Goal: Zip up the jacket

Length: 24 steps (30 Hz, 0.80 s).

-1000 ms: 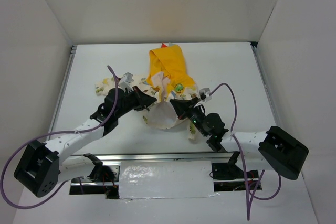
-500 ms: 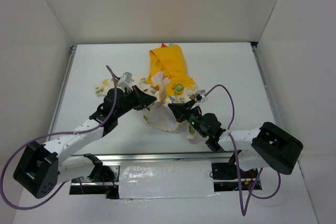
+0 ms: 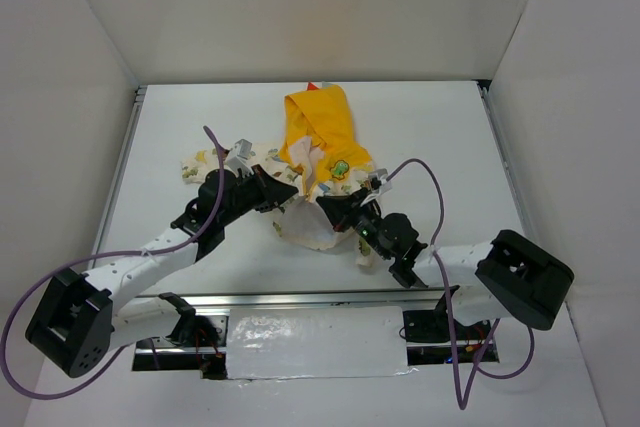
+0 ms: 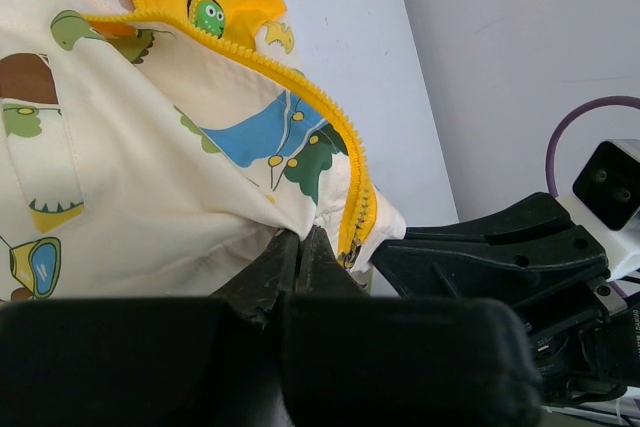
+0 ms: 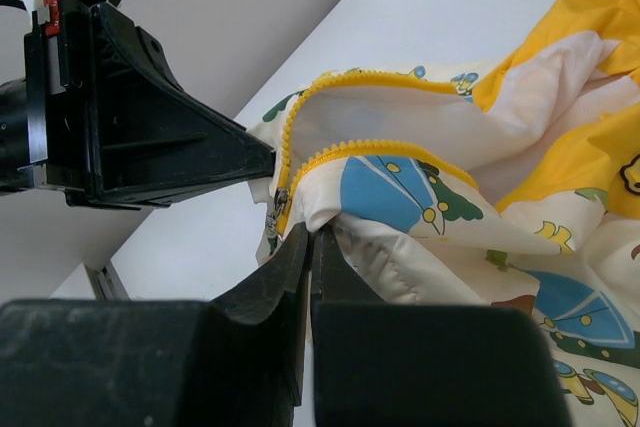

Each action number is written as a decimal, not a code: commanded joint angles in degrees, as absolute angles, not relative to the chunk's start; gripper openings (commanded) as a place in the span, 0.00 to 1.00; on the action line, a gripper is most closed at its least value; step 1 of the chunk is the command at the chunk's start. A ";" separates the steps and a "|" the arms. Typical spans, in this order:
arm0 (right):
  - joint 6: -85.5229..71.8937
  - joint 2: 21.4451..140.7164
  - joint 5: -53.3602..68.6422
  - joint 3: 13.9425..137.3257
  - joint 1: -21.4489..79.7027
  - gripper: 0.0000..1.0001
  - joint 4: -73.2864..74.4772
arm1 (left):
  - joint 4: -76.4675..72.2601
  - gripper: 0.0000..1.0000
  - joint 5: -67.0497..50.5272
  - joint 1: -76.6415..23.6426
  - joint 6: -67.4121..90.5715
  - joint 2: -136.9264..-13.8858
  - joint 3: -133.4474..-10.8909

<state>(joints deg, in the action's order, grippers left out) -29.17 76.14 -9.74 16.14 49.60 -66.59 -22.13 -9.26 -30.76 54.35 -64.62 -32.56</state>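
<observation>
Crumpled cream jacket (image 3: 318, 162), zipper open

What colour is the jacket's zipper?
Yellow; the zipper shows best in the left wrist view.

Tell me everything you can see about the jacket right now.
The jacket is a small hooded one in cream cloth with colourful cartoon prints, and it has a yellow-orange hood and a whitish lining. It lies crumpled on the white table, hood toward the far wall, one sleeve spread out to the left. Its yellow zipper is undone, the two rows of teeth apart. The left pincer and the right pincer are each shut on the cloth by the zipper's lower end.
</observation>
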 commanded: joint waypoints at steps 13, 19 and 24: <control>-30.23 77.52 -9.32 18.02 50.10 0.00 -69.43 | -24.79 0.00 -8.88 -30.67 54.23 -64.86 -33.49; -30.50 77.34 -9.84 17.05 50.36 0.00 -70.57 | -24.08 0.00 -8.18 -30.59 54.05 -64.60 -33.75; -30.67 76.99 -10.37 16.17 50.45 0.00 -71.01 | -23.47 0.00 -7.30 -30.67 53.96 -64.25 -33.84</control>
